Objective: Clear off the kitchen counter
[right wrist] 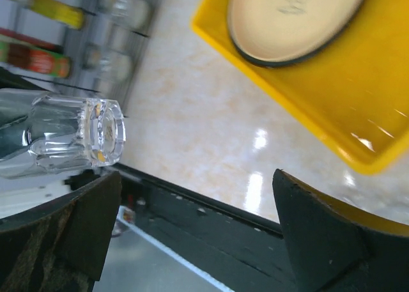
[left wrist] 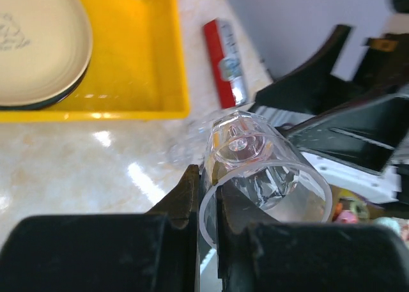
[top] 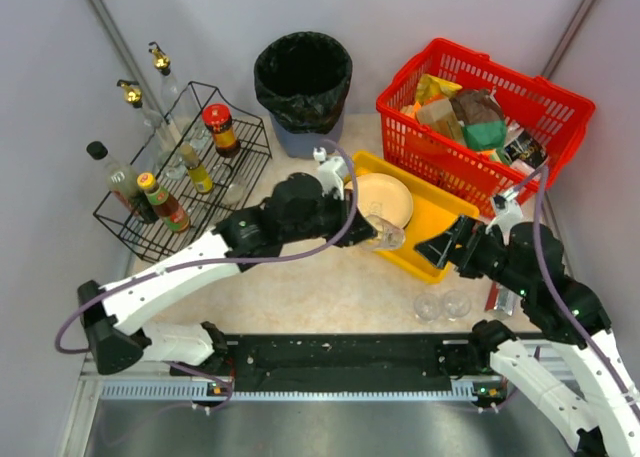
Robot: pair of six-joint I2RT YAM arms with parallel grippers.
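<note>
My left gripper (top: 372, 234) is shut on the wall of a clear glass (top: 388, 237), one finger inside the rim and one outside (left wrist: 208, 199). The glass (left wrist: 259, 167) hangs tilted above the kitchen counter (top: 300, 287), by the near corner of the yellow tray (top: 440, 222). Just right of it my right gripper (top: 438, 247) stands wide open and holds nothing (right wrist: 192, 234). In the right wrist view the glass (right wrist: 67, 138) shows beside the left finger, apart from it. Two more small glasses (top: 428, 307) (top: 457, 303) stand on the counter below the right gripper.
A beige plate (top: 385, 199) lies in the yellow tray. Behind the tray a red basket (top: 480, 117) holds packets, and a black bin (top: 303, 77) stands at the back. A black wire rack (top: 190, 172) with bottles fills the left. A red packet (left wrist: 223, 65) lies at the right.
</note>
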